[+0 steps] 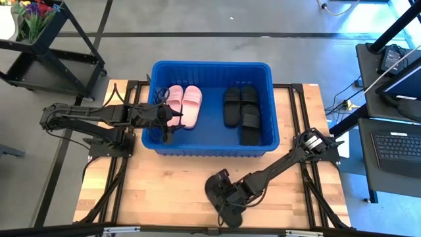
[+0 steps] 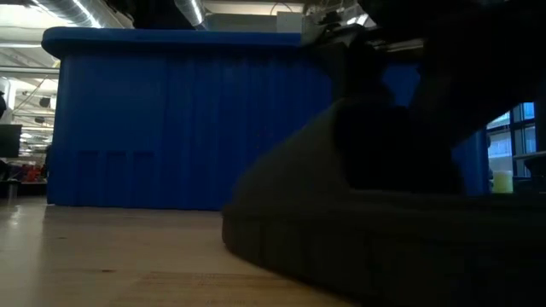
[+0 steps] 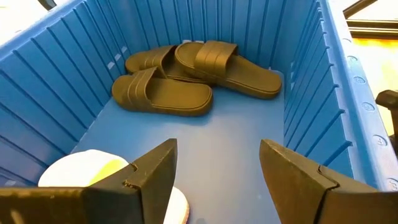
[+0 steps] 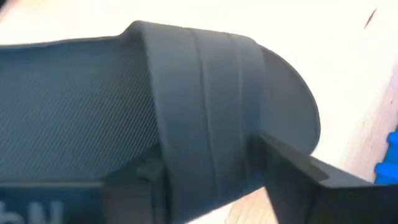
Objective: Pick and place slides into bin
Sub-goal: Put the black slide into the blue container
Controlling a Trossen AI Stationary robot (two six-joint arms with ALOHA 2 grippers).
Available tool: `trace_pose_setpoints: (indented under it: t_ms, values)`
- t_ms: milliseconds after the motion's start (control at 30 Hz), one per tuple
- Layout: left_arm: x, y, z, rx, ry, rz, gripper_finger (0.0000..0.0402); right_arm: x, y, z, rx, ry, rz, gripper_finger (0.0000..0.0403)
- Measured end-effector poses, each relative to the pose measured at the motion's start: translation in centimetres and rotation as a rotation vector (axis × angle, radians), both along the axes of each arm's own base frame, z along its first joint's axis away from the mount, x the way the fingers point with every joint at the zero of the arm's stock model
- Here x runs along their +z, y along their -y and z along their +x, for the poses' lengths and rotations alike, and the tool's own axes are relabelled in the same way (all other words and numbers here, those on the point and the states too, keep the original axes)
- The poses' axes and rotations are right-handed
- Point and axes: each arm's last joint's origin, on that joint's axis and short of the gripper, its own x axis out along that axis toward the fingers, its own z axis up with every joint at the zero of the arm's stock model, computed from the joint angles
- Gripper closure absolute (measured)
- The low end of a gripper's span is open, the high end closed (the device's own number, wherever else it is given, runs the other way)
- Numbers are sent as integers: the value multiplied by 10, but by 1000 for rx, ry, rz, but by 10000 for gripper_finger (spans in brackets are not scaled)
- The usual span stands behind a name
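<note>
— So which slide is left to move, and where does it lie?

— One black slide (image 1: 223,197) rests on the wooden worktop (image 1: 151,191), near its front edge and well apart from the blue bin (image 1: 210,69). The bin stands farther back on the worktop, beyond the slide's toe end. Five slides are in it already: the pink pair (image 1: 184,105) at its left side, three black slides (image 1: 241,110) at its right.

— Which arm is nearer?

— Plainly the right one. The right pincer (image 1: 230,192) is down on the slide itself, reaching in from the worktop's right edge. The left pincer (image 3: 214,180) hangs inside the bin above the pink pair, fingers apart and empty, a long way from the lone slide.

— How does the slide run against the right pincer?

— Seen from above, its long axis runs roughly front to back, tilted a little, toe toward the bin. In the right wrist view the wide strap (image 4: 205,106) stands straight ahead and the two fingers sit on either side of it, one (image 4: 298,174) against the strap's edge. So the grip goes across the strap, lengthwise to the sole.

— Clamped, then?

— I judge not quite. The fingers straddle the strap with some gap showing, so I would call them apart and closing in, not yet gripping. The sole sits flat on the worktop in the low view.

— And the coming move?

— Likely close on the strap, lift, then carry back and over the near rim of the bin.
</note>
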Motion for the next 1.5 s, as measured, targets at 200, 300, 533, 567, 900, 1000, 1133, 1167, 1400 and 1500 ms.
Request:
trace_pose_setpoints:
  t_ms: [200, 300, 533, 567, 900, 1000, 1133, 1167, 1400, 1500]
  values:
    - [0, 0, 0, 0, 0, 0, 178, 0, 1, -1, -51, -13, 12, 312]
    - [0, 0, 0, 0, 0, 0, 178, 4, 2, -2, -94, -30, 24, 368]
    - [0, 0, 0, 1, 1, 0, 178, 32, 8, -2, -154, -175, 115, 380]
    - [0, 0, 0, 1, 1, 0, 178, 40, 8, -1, -154, -188, 157, 382]
    - [1, 0, 0, 0, 5, 3, 178, 150, 34, 33, -113, -79, 528, 387]
    - [1, 0, 0, 0, 5, 3, 178, 187, 49, 35, -127, 36, 495, 387]
    - [1, 0, 0, 0, 4, 3, 178, 232, 73, 31, -228, 210, 368, 388]
    - [0, 0, 0, 0, 3, 3, 178, 241, 81, 28, -291, 240, 310, 388]
    - [0, 0, 0, 1, 4, 3, 178, 258, 142, -6, -828, 450, -204, 388]
    - [1, -1, 0, 10, 5, 7, 178, 251, 162, -12, -950, 461, -373, 388]
